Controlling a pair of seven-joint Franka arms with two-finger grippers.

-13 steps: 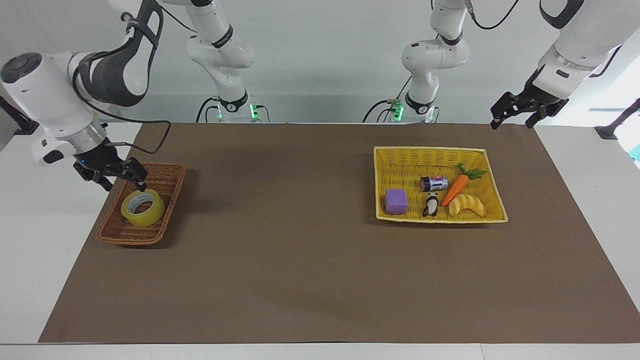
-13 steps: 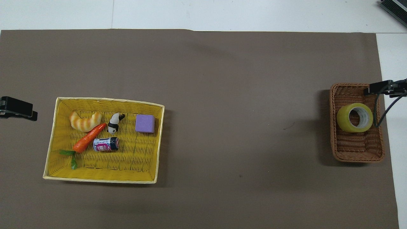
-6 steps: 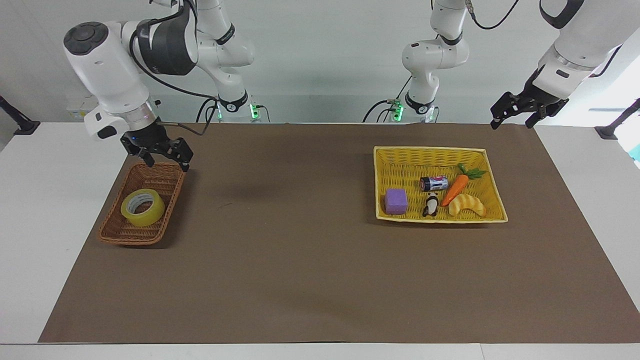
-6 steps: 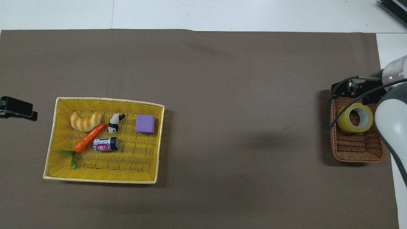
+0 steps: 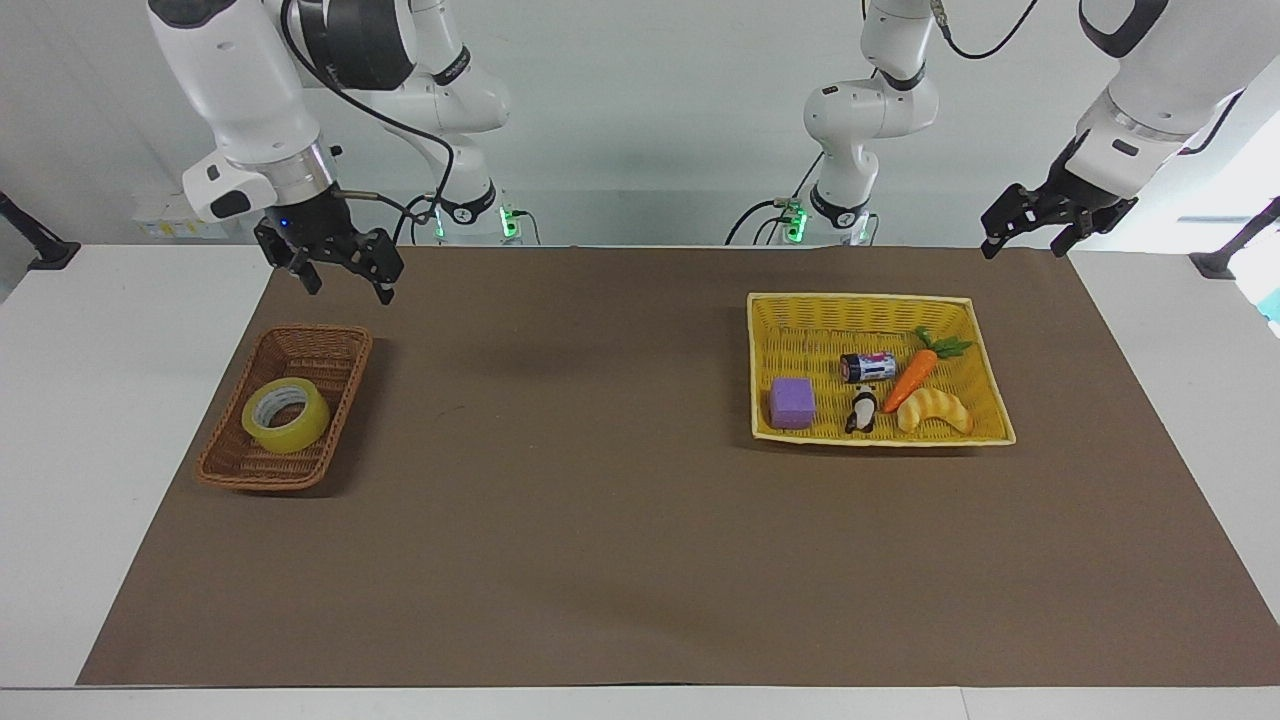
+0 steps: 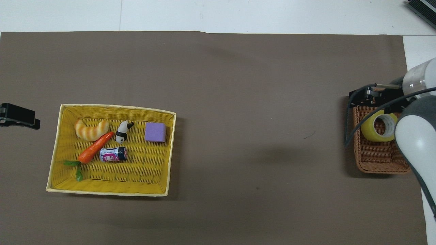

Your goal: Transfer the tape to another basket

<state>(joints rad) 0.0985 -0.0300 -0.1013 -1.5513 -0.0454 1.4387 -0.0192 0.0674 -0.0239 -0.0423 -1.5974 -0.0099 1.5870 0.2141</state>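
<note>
Brown paper covers most of the white surface [image 5: 60,420], and we take what lies on it from the spots nearest the robots outward. At the left arm's end sits the yellow tray [image 5: 985,345], and in it the carrot [image 5: 910,378] and a small can [image 5: 868,366] lie nearest the robots; we see a pink and white label on the can, but its writing is too small to read. Farther out in that tray are the purple block [image 5: 792,403], the panda figure [image 5: 862,410] and the croissant [image 5: 934,411]. At the right arm's end, the basket [image 5: 340,395] holds the tape [image 5: 285,416], lying flat near its middle. We see the right claw [image 5: 340,275] raised near the basket's end farthest from the robots, fingers spread and empty. The left claw [image 5: 1030,232] waits by the yellow tray, released, holding nothing.
</note>
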